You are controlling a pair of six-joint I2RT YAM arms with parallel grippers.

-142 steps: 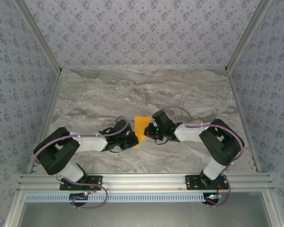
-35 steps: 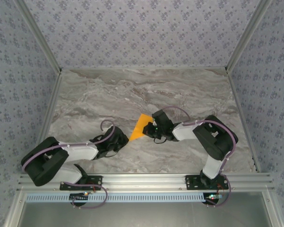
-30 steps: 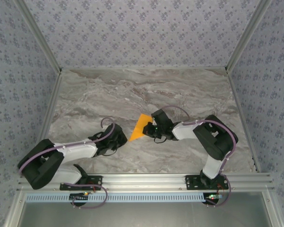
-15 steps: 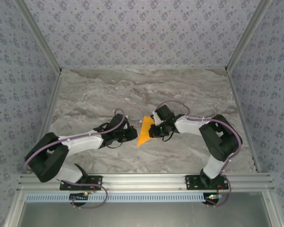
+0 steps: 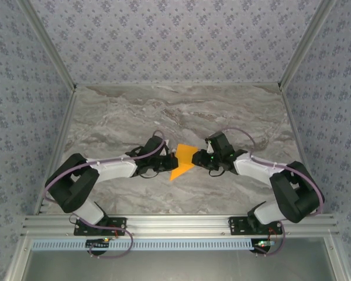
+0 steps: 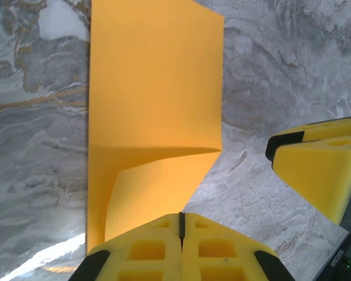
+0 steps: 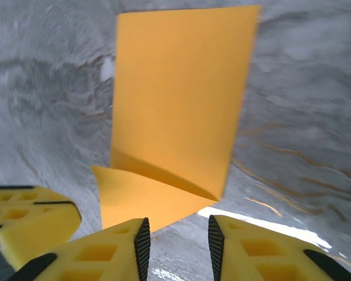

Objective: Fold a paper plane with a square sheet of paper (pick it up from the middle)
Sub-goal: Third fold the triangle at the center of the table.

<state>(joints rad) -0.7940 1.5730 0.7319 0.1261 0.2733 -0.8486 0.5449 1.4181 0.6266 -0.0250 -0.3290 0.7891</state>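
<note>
The square sheet of paper (image 5: pixel 183 159) is bright orange and partly folded, and it lies on the marble between my two grippers. In the left wrist view the paper (image 6: pixel 155 88) stretches away from me, with a creased flap curling up to my left gripper (image 6: pixel 180 221), which is shut just clear of the flap's near edge. My left gripper (image 5: pixel 168 164) sits at the sheet's left side. My right gripper (image 7: pixel 176 231) is open just short of the paper (image 7: pixel 181 105), with bare marble between its pads. It (image 5: pixel 202 159) sits at the sheet's right side.
The marble table (image 5: pixel 164 111) has patterned walls on three sides and an aluminium rail (image 5: pixel 175 222) along the near edge. A right finger (image 6: pixel 319 170) shows in the left wrist view, and a left finger (image 7: pixel 29 216) in the right wrist view.
My right gripper has opened, let go of the paper and drawn back to the right. My left arm has swung in from the left and shut just clear of the sheet's edge.
</note>
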